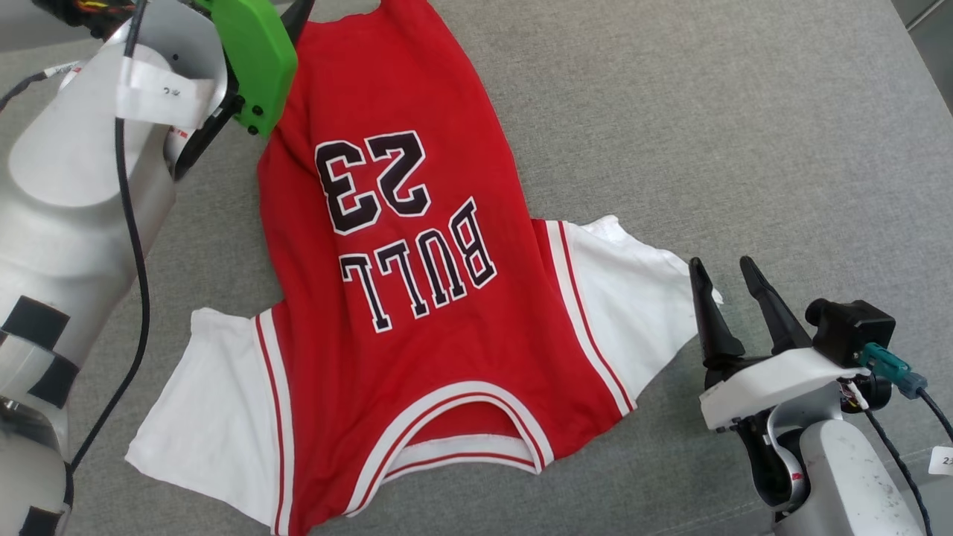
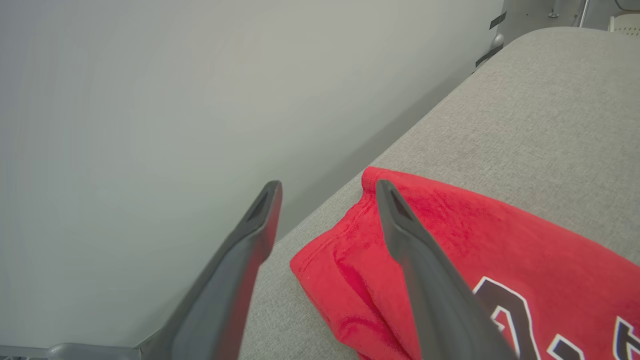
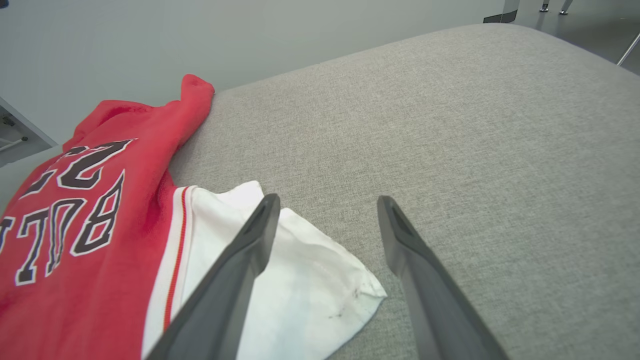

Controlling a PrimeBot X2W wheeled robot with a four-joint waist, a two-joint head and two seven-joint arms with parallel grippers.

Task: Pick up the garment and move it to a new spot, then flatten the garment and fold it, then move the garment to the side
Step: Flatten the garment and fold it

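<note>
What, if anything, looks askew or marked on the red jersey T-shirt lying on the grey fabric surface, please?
On the red jersey T-shirt, the hem corner lies bunched up near the far edge of the grey fabric surface, and one white sleeve carries small dark smudges.

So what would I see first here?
The red jersey T-shirt with white sleeves, spread across the grey cloth surface, its black BULL 23 print upside down to the robot. The open left gripper sits at its far hem, the open right gripper beside a white sleeve.
</note>
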